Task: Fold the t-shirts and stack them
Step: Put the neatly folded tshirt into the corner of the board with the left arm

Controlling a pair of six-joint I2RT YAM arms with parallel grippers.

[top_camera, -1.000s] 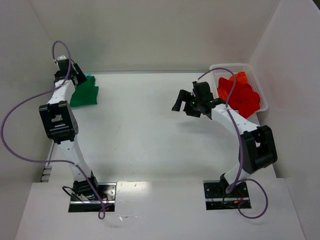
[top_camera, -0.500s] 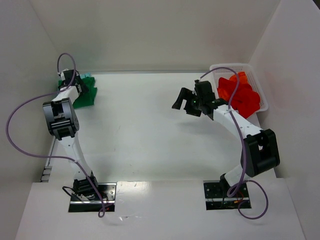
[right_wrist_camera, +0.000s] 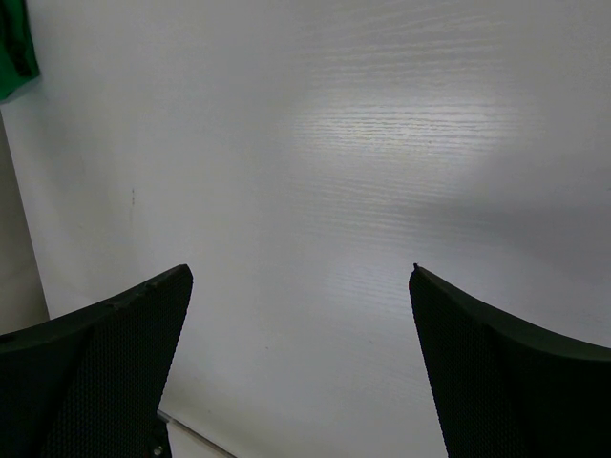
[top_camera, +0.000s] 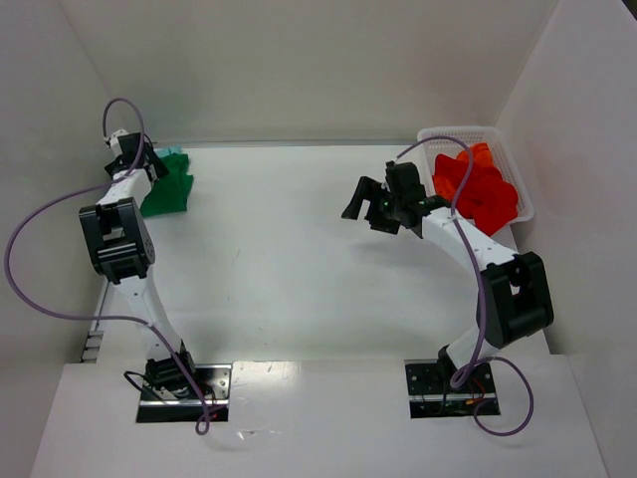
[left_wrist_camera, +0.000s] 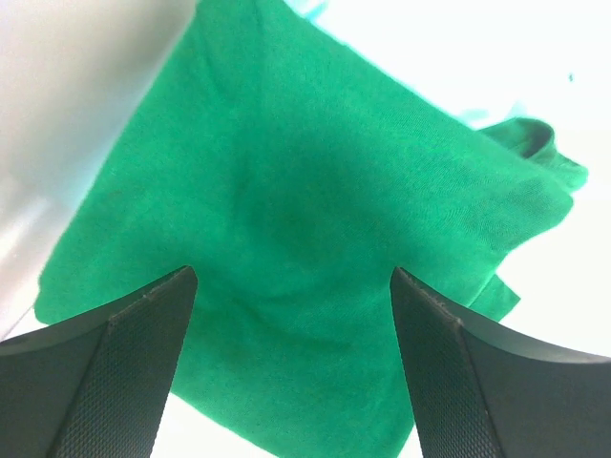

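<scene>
While left claw (left_wrist_camera: 291, 277), right claw (right_wrist_camera: 301, 272) gape, one green tee (left_wrist_camera: 286, 162), one basket (top_camera: 458, 130).

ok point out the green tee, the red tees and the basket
folded green cloth t-shirt (top_camera: 171, 194), top external view, its middle
bright red cloth t-shirts (top_camera: 483, 194), top external view, heap's middle
white plastic mesh basket (top_camera: 468, 130), top external view, far rim
</scene>
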